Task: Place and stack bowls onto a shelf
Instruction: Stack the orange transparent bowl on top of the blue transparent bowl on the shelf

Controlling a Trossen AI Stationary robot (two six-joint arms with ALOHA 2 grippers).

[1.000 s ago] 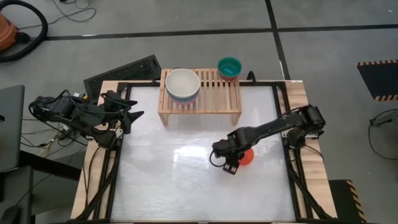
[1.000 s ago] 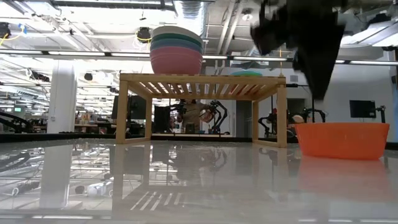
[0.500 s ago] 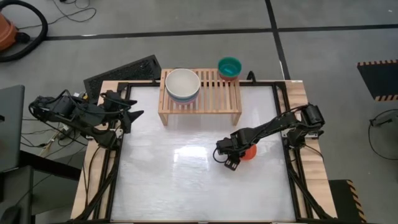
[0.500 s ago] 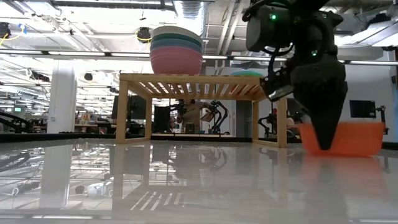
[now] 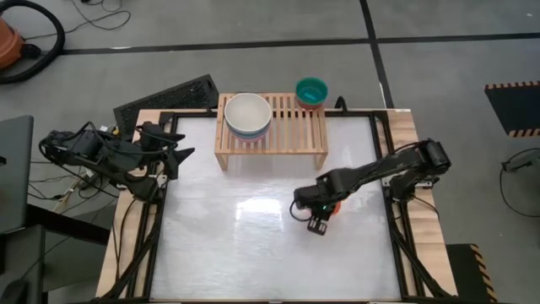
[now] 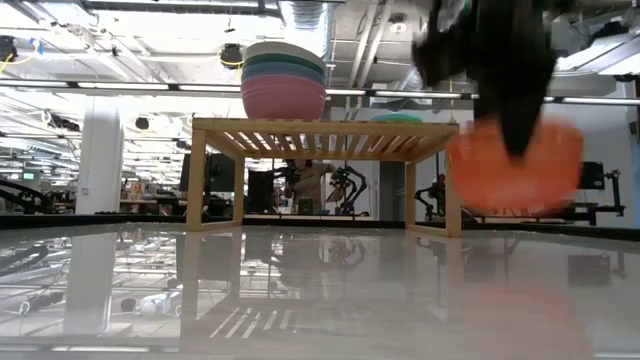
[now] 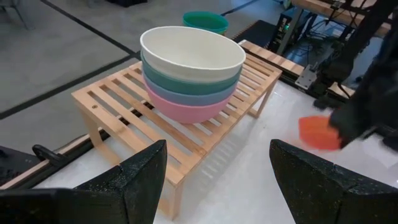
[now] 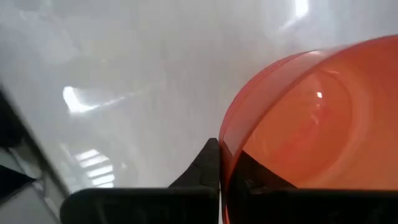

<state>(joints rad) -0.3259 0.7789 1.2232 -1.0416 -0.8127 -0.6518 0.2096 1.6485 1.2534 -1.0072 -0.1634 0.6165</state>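
Shelf (image 5: 297, 127) at table's (image 5: 253, 245) far edge. Stack of big bowls (image 5: 248, 116) already on shelf's left part, white on top; teal bowl (image 5: 311, 91) at its far right corner. Orange bowl (image 6: 514, 168) clear of table, right gripper (image 5: 320, 214) pinching its rim, well short of shelf: judged last one left. Left gripper (image 5: 173, 152) idle at table's left edge, fingers spread.

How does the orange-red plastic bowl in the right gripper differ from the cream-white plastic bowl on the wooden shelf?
The orange-red bowl is smaller and hangs above the table, pinched at its rim by the right gripper. The cream-white bowl is larger and rests on the light-wood slatted shelf, topping a nested stack. Both are round and plain.
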